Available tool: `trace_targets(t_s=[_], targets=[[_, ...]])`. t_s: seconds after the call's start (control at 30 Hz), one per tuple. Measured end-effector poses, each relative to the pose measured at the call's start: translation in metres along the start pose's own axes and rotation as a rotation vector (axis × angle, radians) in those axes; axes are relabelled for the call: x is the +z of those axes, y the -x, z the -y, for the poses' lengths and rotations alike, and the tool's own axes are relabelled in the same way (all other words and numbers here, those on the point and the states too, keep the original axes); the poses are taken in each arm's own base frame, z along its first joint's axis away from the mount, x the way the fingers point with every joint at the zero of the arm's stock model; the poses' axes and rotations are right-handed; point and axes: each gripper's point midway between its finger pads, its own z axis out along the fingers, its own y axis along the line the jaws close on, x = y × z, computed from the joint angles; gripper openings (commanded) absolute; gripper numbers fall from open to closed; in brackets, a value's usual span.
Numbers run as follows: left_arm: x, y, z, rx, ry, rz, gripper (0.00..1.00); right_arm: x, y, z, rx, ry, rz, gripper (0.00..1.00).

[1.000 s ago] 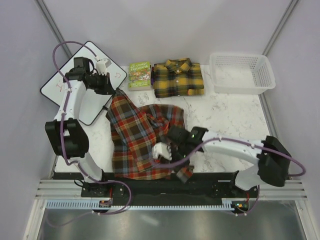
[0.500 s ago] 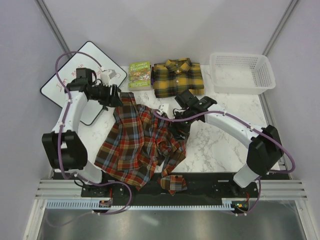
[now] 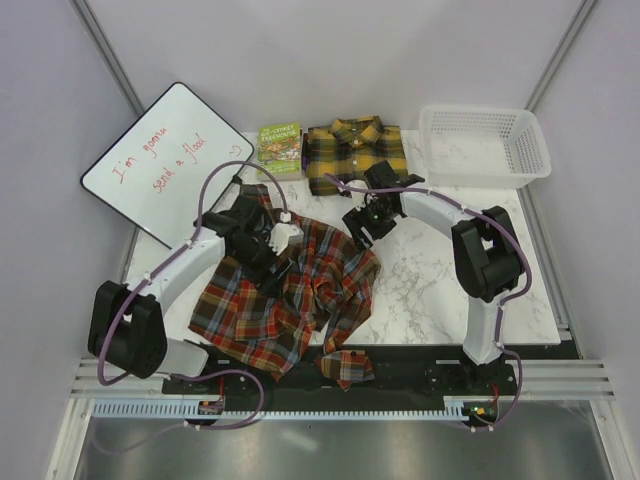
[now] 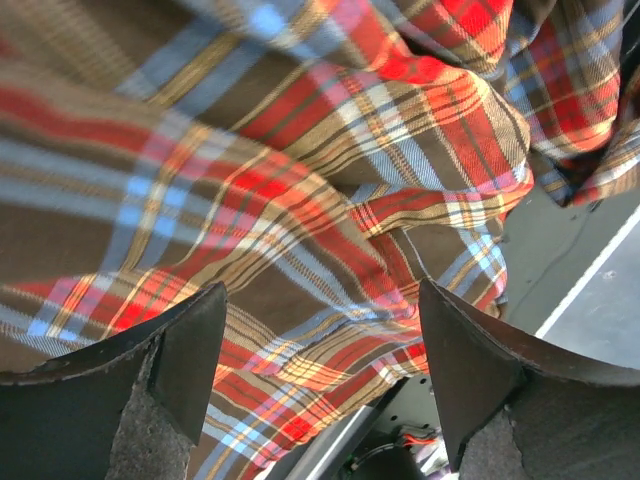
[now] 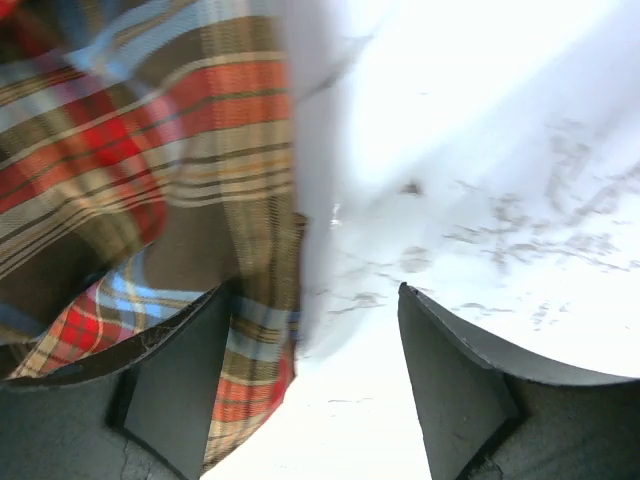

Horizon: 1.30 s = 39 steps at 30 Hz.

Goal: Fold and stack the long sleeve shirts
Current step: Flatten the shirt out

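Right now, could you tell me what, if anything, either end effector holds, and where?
Nothing: the left end effector and right end effector are open by the red-brown shirt.

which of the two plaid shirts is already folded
The yellow and black shirt at the far side, beside the green book: it is folded into a neat rectangle, while the red-brown shirt lies spread and rumpled.

Red shirt [image 3: 300,300]: red-brown plaid with blue and yellow lines. Yellow shirt [image 3: 355,160]: yellow-and-black plaid. Book [image 3: 279,148] green, basket [image 3: 480,178] white, tabletop [image 3: 430,280] white (grey marble veins), whiteboard [image 3: 125,188] with red writing.
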Motion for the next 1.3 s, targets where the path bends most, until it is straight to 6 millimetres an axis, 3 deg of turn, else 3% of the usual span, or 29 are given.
trace_targets(t_s=[0.1, 0.2, 0.33, 0.43, 0.57, 0.67, 0.7, 0.77, 0.8, 0.83, 0.93, 1.0, 1.1, 1.2, 1.3], targets=[[0.011, 0.002, 0.003, 0.035, 0.017, -0.029, 0.78, 0.004, -0.001, 0.002, 0.042, 0.028, 0.003, 0.70], [0.025, 0.000, -0.004, 0.027, 0.024, -0.070, 0.77, 0.009, -0.001, -0.014, 0.069, 0.127, 0.010, 0.68], [0.035, -0.005, -0.009, -0.001, 0.027, -0.107, 0.77, 0.006, 0.005, -0.039, 0.121, 0.275, 0.038, 0.73], [0.036, -0.007, -0.009, -0.010, 0.027, -0.109, 0.56, 0.002, 0.012, -0.044, 0.155, 0.328, 0.065, 0.75], [0.038, -0.014, -0.012, -0.024, 0.051, -0.125, 0.02, 0.001, 0.024, -0.043, 0.190, 0.351, 0.095, 0.73], [0.031, -0.015, -0.018, -0.032, 0.087, -0.115, 0.02, 0.010, 0.044, -0.038, 0.187, 0.353, 0.123, 0.68], [0.026, -0.014, -0.021, -0.040, 0.100, -0.100, 0.02, 0.014, 0.047, -0.036, 0.186, 0.353, 0.127, 0.58], [0.012, -0.012, -0.030, -0.070, 0.133, -0.068, 0.02, 0.024, 0.051, -0.032, 0.189, 0.351, 0.127, 0.30], [0.005, -0.010, -0.036, -0.086, 0.151, -0.052, 0.02, 0.028, 0.050, -0.032, 0.192, 0.351, 0.120, 0.06], [-0.005, -0.007, -0.044, -0.111, 0.174, -0.027, 0.02, 0.032, 0.048, -0.031, 0.196, 0.350, 0.112, 0.00], [-0.035, 0.001, -0.072, -0.168, 0.249, 0.044, 0.02, 0.031, 0.045, -0.026, 0.211, 0.343, 0.105, 0.00], [-0.054, 0.006, -0.090, -0.195, 0.303, 0.085, 0.02, 0.022, 0.046, -0.017, 0.225, 0.332, 0.124, 0.00], [-0.074, 0.013, -0.103, -0.208, 0.349, 0.122, 0.02, -0.014, 0.035, 0.014, 0.273, 0.286, 0.179, 0.00], [-0.099, 0.030, -0.115, -0.207, 0.396, 0.180, 0.02, -0.079, 0.007, 0.061, 0.325, 0.179, 0.267, 0.00], [-0.125, 0.048, -0.130, -0.200, 0.453, 0.250, 0.02, -0.142, -0.022, 0.089, 0.323, 0.045, 0.344, 0.00]])
